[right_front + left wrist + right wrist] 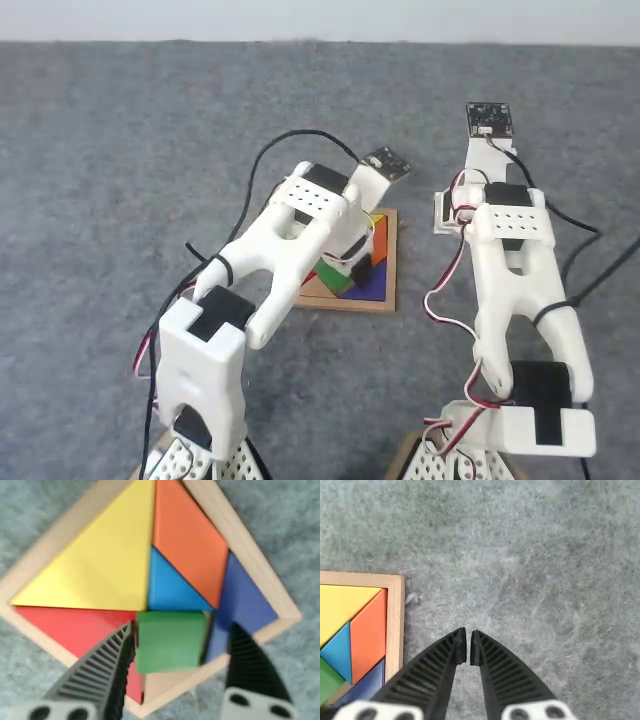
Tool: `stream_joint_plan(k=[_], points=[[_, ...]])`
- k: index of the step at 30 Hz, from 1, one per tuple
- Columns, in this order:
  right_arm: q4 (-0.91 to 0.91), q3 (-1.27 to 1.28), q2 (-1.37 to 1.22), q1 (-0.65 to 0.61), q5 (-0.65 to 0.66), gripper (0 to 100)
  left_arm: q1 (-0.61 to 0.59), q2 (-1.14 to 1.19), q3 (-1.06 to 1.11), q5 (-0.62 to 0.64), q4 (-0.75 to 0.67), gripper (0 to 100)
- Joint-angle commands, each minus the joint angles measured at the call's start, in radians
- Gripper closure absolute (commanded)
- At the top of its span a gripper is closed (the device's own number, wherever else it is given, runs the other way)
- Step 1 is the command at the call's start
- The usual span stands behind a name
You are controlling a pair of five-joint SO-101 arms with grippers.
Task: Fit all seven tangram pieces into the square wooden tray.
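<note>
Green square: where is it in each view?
High view: green square in the wooden tray, under the left arm's wrist.
Left wrist view: green square between the left gripper's open fingers.
Right wrist view: green square cut off, beside the light blue triangle.
Shared landmark: orange piece.

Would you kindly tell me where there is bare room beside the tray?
Bare carpet lies left of the wooden tray and beyond it. Between tray and right gripper is bare carpet too; the left gripper crowds the tray over the green square.
</note>
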State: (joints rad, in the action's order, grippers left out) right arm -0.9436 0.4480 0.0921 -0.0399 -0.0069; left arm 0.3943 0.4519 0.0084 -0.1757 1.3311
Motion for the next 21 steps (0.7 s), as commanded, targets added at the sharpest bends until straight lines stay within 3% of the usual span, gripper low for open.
stream_joint_plan(k=[1, 7, 11, 19, 21], points=[[0.021, -0.006, 0.016, 0.012, -0.008, 97.1, 0.006, -0.02, -0.044, 0.028, 0.005, 70], [0.021, -0.006, 0.016, 0.012, -0.008, 97.1, -0.015, -0.135, -0.015, 0.115, -0.011, 70], [0.021, -0.006, 0.016, 0.012, -0.008, 97.1, -0.075, -0.222, 0.091, 0.186, -0.135, 70], [0.021, -0.006, 0.016, 0.012, -0.008, 97.1, -0.236, -0.437, 0.271, 0.299, -0.365, 98], [0.021, -0.006, 0.016, 0.012, -0.008, 97.1, -0.253, -0.505, 0.366, 0.296, -0.446, 99]])
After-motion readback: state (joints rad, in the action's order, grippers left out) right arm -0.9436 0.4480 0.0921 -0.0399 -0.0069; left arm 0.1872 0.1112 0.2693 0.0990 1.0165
